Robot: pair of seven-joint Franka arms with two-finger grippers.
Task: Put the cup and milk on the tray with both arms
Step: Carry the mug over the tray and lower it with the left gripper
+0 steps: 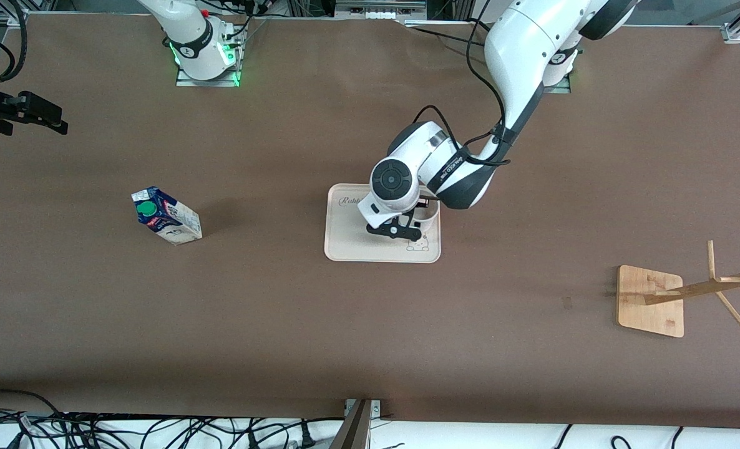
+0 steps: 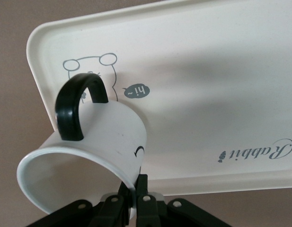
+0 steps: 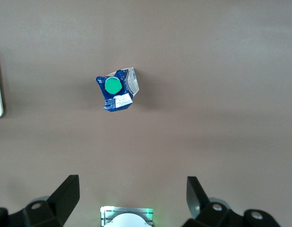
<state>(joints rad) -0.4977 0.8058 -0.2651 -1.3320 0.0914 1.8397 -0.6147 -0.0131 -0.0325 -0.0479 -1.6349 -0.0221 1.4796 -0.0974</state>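
Observation:
The white cup [image 2: 108, 137] with a black handle hangs tilted over the cream tray [image 2: 207, 71], by the rabbit drawing. My left gripper [image 2: 136, 189] is shut on the cup's rim wall. In the front view the left gripper [image 1: 401, 227] covers most of the cup [image 1: 431, 215] above the tray [image 1: 345, 243]. I cannot tell whether the cup touches the tray. The blue and white milk [image 1: 165, 215] with a green cap stands on the table toward the right arm's end. My right gripper [image 3: 131, 189] is held high, open and empty, looking down on the milk [image 3: 116, 90].
A bamboo rack [image 1: 651, 299] with a slanted post stands toward the left arm's end, nearer the front camera than the tray. Cables lie along the table's front edge. The right gripper [image 1: 55, 121] sits at the table's edge by its own arm's end.

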